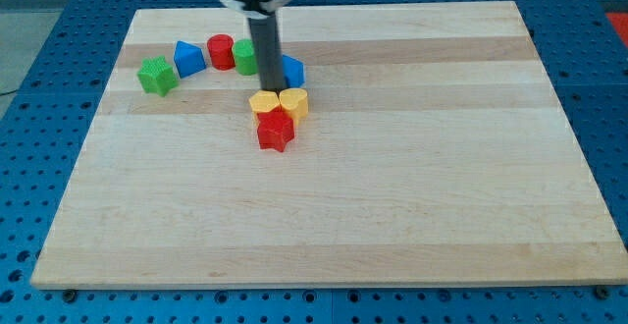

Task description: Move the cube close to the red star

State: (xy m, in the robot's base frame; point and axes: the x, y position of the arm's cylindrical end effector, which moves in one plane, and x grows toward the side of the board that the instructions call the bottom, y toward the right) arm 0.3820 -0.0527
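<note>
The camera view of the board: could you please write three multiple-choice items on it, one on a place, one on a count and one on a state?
1. Where is the red star?
A. just below the two yellow blocks
B. at the view's far right
C. beside the green star

2. How many yellow blocks show?
A. none
B. two
C. five

3. How does the blue cube stand to my tip?
A. far apart
B. close, right of the tip in the view
C. stacked on the red star

Answers: 1 A, it touches the yellow blocks from below; 2 B, two lie side by side; 3 B, the cube sits just right of the rod in the view.
</note>
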